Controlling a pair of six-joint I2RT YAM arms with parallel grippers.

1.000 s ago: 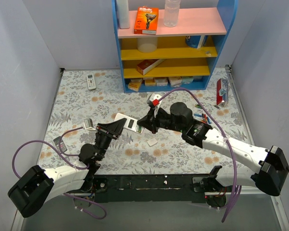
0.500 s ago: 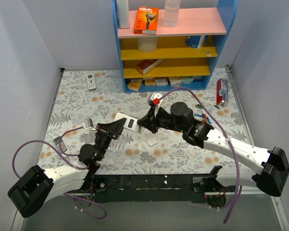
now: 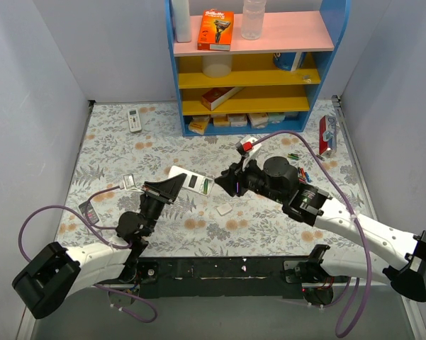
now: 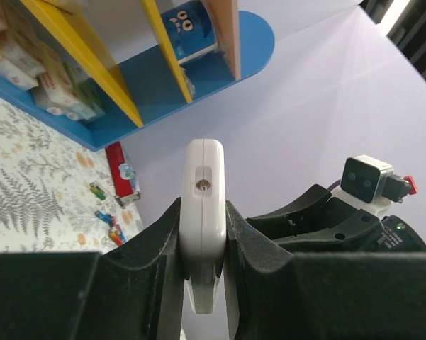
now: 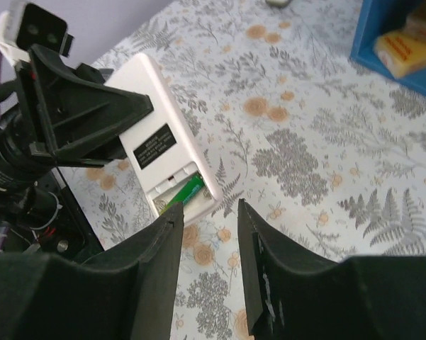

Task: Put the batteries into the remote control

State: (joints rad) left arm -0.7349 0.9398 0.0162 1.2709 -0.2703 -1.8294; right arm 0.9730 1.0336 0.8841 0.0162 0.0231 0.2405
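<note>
My left gripper (image 3: 171,187) is shut on the remote control (image 3: 189,179) and holds it off the table, white back up. In the left wrist view the remote (image 4: 203,163) stands edge-on between the fingers (image 4: 156,248). In the right wrist view the remote's (image 5: 159,145) battery recess is open, with one green battery (image 5: 186,191) lying in it. My right gripper (image 5: 211,212) is open and empty, just right of the remote's recess end, also in the top view (image 3: 227,185). Several loose batteries (image 3: 298,167) lie on the table to the right.
A small white cover piece (image 3: 224,210) lies below the remote. A blue shelf unit (image 3: 248,67) stands at the back. An all-white remote (image 3: 134,119) lies at the back left, a red package (image 3: 326,134) at the right edge. Small items (image 3: 127,183) lie at the left.
My right arm has pulled back to the right, away from the remote's recess end. The left gripper and the remote have stayed in place.
</note>
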